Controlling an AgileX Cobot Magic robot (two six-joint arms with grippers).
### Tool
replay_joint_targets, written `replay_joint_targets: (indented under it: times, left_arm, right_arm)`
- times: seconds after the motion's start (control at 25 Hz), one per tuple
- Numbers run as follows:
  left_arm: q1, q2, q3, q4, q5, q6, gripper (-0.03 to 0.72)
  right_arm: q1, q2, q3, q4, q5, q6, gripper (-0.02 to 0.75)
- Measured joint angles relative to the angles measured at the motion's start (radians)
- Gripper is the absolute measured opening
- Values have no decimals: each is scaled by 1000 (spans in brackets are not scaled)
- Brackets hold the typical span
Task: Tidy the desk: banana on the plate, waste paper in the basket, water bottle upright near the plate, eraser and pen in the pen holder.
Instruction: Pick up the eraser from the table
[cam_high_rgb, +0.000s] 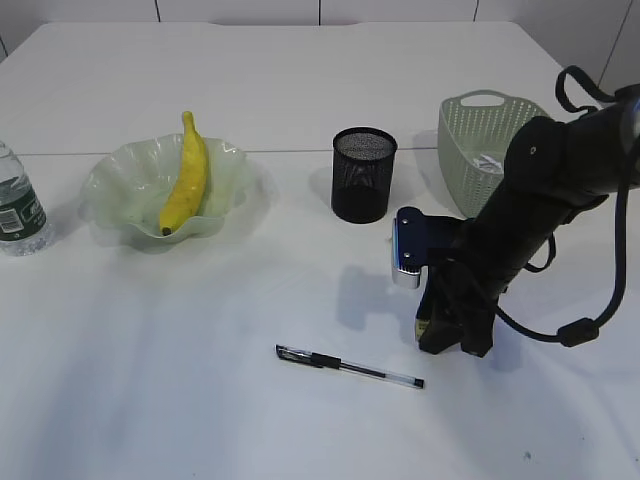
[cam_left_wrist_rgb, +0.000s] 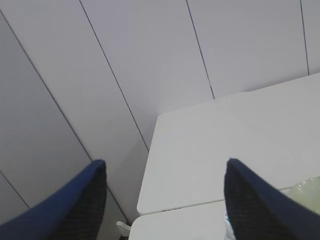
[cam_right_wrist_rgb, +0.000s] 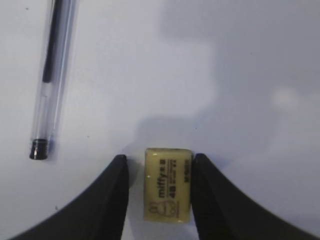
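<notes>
A yellowish eraser (cam_right_wrist_rgb: 167, 185) lies on the table between the fingers of my right gripper (cam_right_wrist_rgb: 160, 159). The right finger touches it and a thin gap shows at the left finger, so the jaws stand open around it. In the exterior view this gripper (cam_high_rgb: 440, 335) points down at the table, right of the clear pen (cam_high_rgb: 350, 367). The pen (cam_right_wrist_rgb: 52, 80) also shows in the right wrist view. The banana (cam_high_rgb: 187, 180) lies in the pale green plate (cam_high_rgb: 110, 185). The water bottle (cam_high_rgb: 18, 210) stands upright left of the plate. My left gripper (cam_left_wrist_rgb: 165, 162) is open and empty, raised, out of the exterior view.
The black mesh pen holder (cam_high_rgb: 364, 173) stands behind the pen. The green basket (cam_high_rgb: 480, 140) at the back right holds white paper (cam_high_rgb: 490, 160). The right arm and its cables cover the table in front of the basket.
</notes>
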Motion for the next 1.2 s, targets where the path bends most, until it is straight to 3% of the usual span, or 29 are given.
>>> replay_joint_targets:
  times: [0.32,1.2]
  left_arm:
    - [0,0,0,0,0,0,521]
    - [0,0,0,0,0,0,521]
  right_arm:
    - [0,0,0,2,0,0,228]
    - [0,14,0,133,-4,0,225]
